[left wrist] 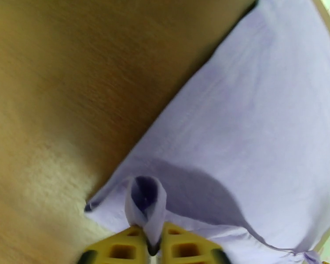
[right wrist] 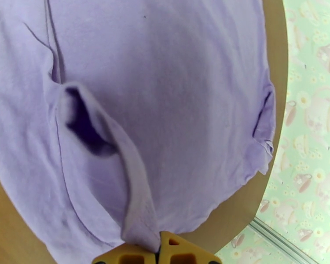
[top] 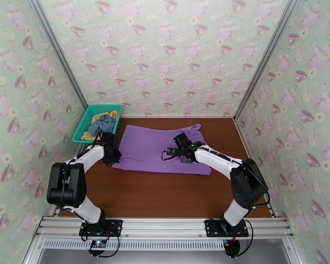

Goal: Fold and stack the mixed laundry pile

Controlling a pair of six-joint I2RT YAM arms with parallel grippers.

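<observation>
Both arms share 1 build. The left arm [top: 88, 155] and the right arm [top: 207, 158] have smooth white link shells joined by bulky, rounded matte-black joint housings. Each stands on a flat black base plate [top: 101, 228] bolted onto the ribbed aluminium rail [top: 165, 225]. Thin black cables [top: 114, 249] loop just below that rail, beside a small circuit board [top: 98, 244] with lit dots. Far from the rail, a green light [top: 194, 146] glows on the right arm's black wrist. The left arm's fingers [left wrist: 116, 251] are mustard-yellow plastic with square moulded recesses. The right arm's fingers [right wrist: 185, 254] match in colour, 1 showing a triangular recess.
</observation>
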